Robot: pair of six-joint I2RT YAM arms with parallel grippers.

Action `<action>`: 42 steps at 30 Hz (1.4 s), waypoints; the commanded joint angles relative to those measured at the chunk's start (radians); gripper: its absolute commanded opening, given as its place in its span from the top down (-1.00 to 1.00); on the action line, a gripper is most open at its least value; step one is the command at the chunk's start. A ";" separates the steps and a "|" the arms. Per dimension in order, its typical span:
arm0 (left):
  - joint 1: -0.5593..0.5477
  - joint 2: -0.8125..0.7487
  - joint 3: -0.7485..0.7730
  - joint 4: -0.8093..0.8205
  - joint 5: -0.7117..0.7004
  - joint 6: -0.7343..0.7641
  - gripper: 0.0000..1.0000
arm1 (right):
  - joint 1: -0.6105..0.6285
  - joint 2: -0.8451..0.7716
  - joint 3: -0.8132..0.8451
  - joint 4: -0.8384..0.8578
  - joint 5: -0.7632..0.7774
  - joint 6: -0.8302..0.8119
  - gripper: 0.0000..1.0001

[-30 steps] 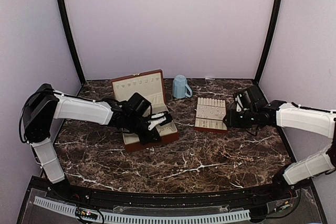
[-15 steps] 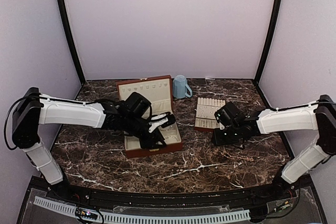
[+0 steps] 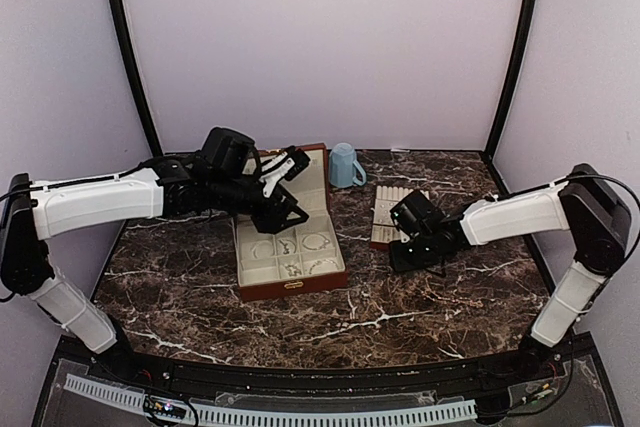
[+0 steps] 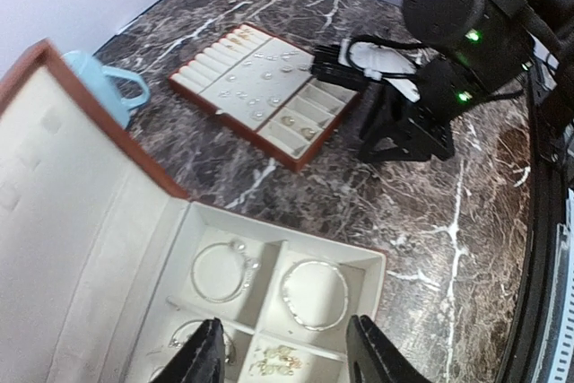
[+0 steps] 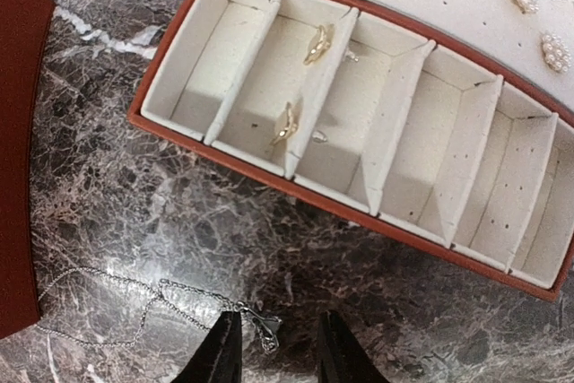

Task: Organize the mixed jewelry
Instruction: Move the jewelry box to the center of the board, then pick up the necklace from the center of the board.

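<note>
The mixed jewelry is spread about. Two silvery bracelets [image 4: 313,294] and smaller pieces lie in the compartments of the reddish-brown box [image 3: 290,289]. Rings [image 5: 285,123] and pearl studs sit in the cream slotted tray [image 5: 404,213]. A thin silver chain [image 5: 126,298] with a small pendant [image 5: 265,326] lies on the marble between box and tray. My right gripper [image 5: 274,352] is low over the marble, open, with the pendant between its tips, close to the left finger. My left gripper [image 4: 287,356] hovers above the box, open and holding nothing.
A blue mug [image 3: 345,165] stands behind the box, beside its raised lid [image 4: 63,221]. The tray [image 3: 384,219] lies right of the box, with my right wrist over its near edge. Dark marble table [image 3: 330,332] runs to the purple walls.
My left gripper has lifted out of the box, drawn back toward the lid and opened. My right arm has swung left from beside the tray to the chain, its jaws narrowing.
</note>
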 commanded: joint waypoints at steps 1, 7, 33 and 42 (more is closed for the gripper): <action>0.080 -0.059 -0.037 0.037 0.008 -0.068 0.01 | 0.009 0.042 0.038 0.018 0.007 -0.013 0.43; 0.114 -0.105 -0.107 0.112 -0.028 -0.069 -0.03 | 0.009 0.065 0.044 0.006 0.008 -0.005 0.52; 0.120 -0.132 -0.184 0.176 -0.047 -0.098 -0.04 | 0.047 -0.047 -0.017 0.005 0.027 0.108 1.00; 0.119 -0.137 -0.184 0.266 0.066 -0.140 -0.05 | 0.047 -0.122 -0.042 0.039 0.030 0.107 1.00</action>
